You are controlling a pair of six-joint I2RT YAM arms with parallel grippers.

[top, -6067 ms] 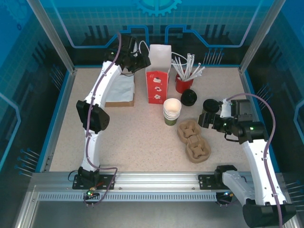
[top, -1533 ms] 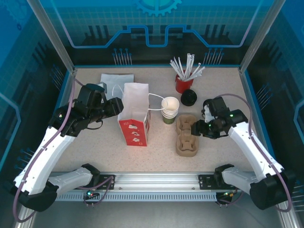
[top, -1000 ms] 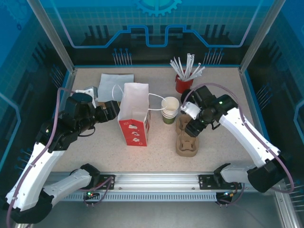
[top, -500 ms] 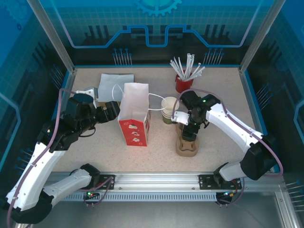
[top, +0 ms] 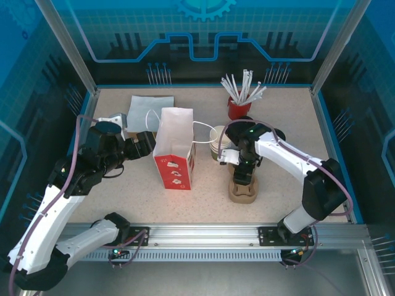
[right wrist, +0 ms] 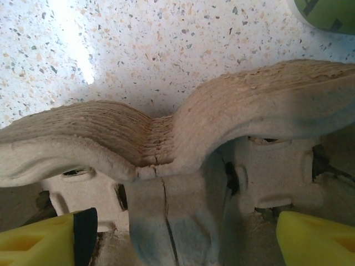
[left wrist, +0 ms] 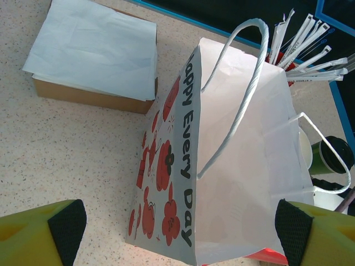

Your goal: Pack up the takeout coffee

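The takeout coffee as a single cup is partly in view beyond the bag. A nested stack of cream cups with a green band [top: 216,143] stands right of the upright red paper bag [top: 175,165], whose mouth is open and white inside [left wrist: 244,166]. My left gripper [top: 147,145] is open just left of the bag, its pads [left wrist: 67,223] level with the bag's mouth. My right gripper [top: 242,168] points down, open, over the brown pulp cup carrier [top: 242,190]. Its fingers [right wrist: 316,238] straddle the carrier's raised middle [right wrist: 166,133].
A red holder full of wrapped straws [top: 238,106] stands at the back, straws [left wrist: 310,50] behind the bag. White paper sheets on a brown box [top: 147,106] lie back left [left wrist: 94,50]. A green cup wall [right wrist: 327,11] is just beyond the carrier.
My right gripper has swung left from beside the carrier to directly over it, pointing down. The left arm and the bag have barely moved in the last second.
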